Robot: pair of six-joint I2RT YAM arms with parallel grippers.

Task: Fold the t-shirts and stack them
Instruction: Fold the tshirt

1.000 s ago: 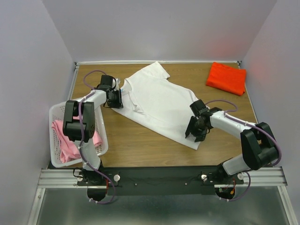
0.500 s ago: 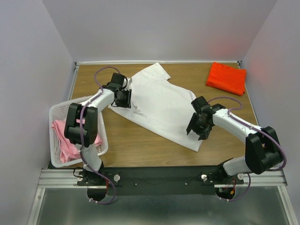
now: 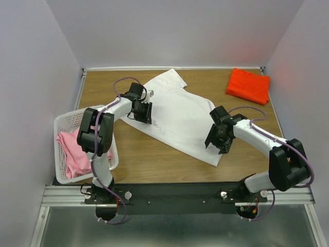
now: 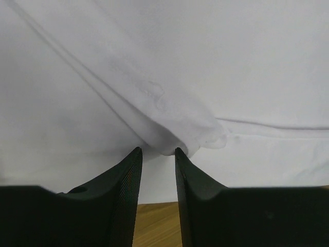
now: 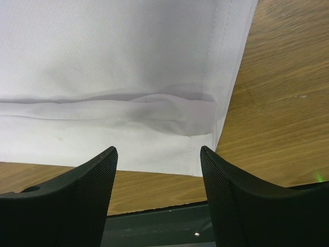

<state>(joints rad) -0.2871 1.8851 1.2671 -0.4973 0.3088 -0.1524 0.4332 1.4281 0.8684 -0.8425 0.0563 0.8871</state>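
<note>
The white t-shirt (image 3: 177,110) lies spread across the middle of the table. My left gripper (image 3: 145,112) is over its left side, part open, with a raised fold of the white cloth (image 4: 169,144) at my fingertips (image 4: 157,150). My right gripper (image 3: 216,140) hovers at the shirt's near right hem corner (image 5: 205,118), open with nothing between the fingers (image 5: 158,149). The orange-red t-shirt (image 3: 248,85) sits folded at the back right. The pink t-shirt (image 3: 72,154) is bunched in the basket.
A white lattice basket (image 3: 59,123) stands at the table's left near edge beside my left arm. Bare wood (image 3: 154,159) runs between the shirt and the front rail. Walls close in the table on three sides.
My left gripper has moved right over the shirt body. My right gripper has opened wider and shifted slightly.
</note>
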